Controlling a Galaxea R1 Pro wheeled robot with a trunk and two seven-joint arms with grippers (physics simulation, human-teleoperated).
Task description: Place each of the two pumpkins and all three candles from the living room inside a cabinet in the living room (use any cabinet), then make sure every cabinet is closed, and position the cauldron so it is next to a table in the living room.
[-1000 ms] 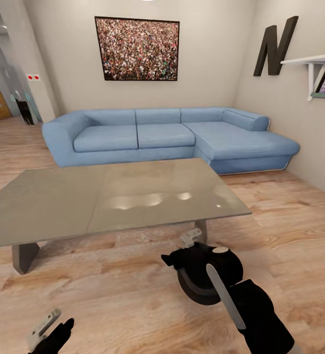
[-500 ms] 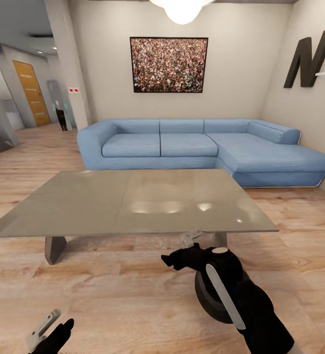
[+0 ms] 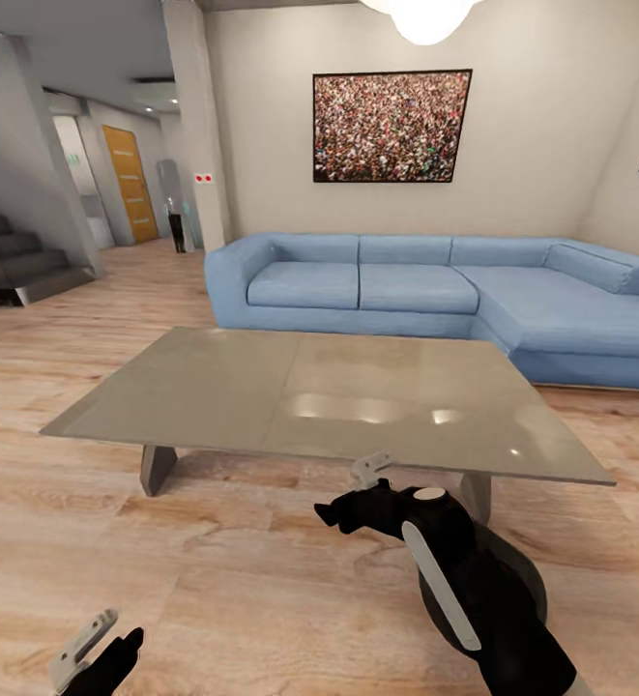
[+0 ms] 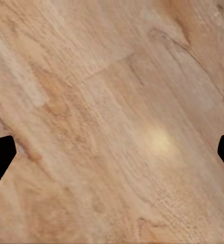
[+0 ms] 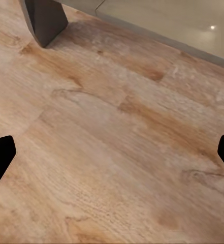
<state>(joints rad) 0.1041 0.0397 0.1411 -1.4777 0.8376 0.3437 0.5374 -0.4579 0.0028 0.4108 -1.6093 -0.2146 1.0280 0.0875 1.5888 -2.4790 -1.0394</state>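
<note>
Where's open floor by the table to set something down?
Bare wood floor runs along the table's near edge, between its dark leg and the right end effector. Crowded spot: the black cauldron under the right arm. Tabletop itself is bare.

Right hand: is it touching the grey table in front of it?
Apart. In the right wrist view the open right hand hangs over the wooden floor, and a stretch of floor separates it from the table.

Cauldron [image 3: 508,580] mostly hidden behind right arm; sofa [image 3: 590,309] cut off.
</note>
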